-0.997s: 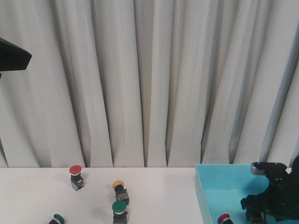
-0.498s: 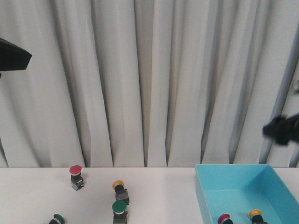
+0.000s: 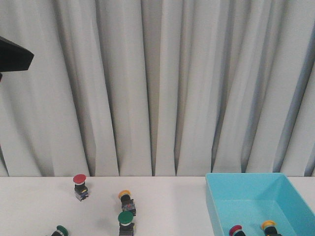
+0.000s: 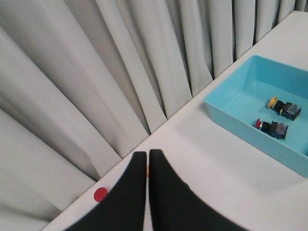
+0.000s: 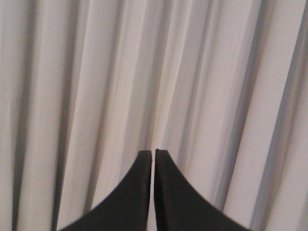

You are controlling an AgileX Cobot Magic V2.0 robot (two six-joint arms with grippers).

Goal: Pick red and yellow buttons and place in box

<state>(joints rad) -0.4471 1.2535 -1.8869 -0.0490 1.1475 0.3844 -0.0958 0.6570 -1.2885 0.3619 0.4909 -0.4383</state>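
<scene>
Right arm gone from view; box (image 3: 220,196) holds two buttons (image 3: 236,230).

No text, label, brand, number or sign can be read in any of the views.

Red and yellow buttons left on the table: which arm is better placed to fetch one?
Probably left. The red button and yellow button sit on the table's left side. The left pincer, closed, overlooks the table; the right pincer faces only curtain.
</scene>
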